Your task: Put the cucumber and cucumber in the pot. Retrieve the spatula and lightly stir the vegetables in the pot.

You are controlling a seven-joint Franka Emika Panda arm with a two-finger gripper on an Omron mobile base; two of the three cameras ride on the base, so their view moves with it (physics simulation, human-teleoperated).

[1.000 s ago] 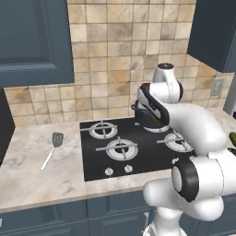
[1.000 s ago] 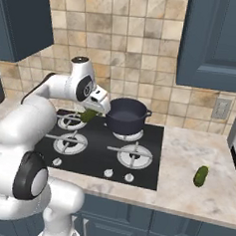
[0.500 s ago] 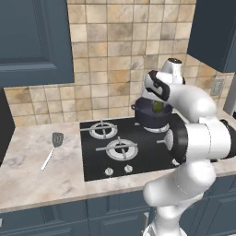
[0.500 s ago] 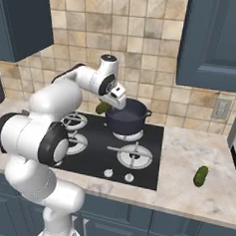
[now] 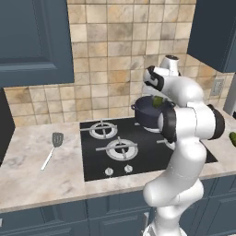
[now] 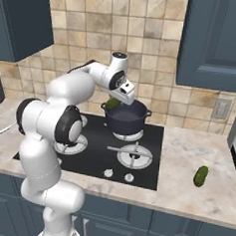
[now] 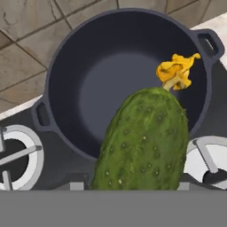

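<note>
The gripper (image 6: 116, 101) holds one cucumber (image 7: 144, 142) just above the rim of the dark blue pot (image 7: 124, 75), its yellow-flowered tip pointing over the opening. The pot (image 6: 126, 119) sits on a back burner of the black stove (image 6: 95, 153), and its inside looks bare. A second cucumber (image 6: 201, 175) lies on the marble counter (image 6: 194, 195) to the right of the stove. The spatula (image 5: 52, 148) rests on the counter left of the stove, well apart from the pot.
</note>
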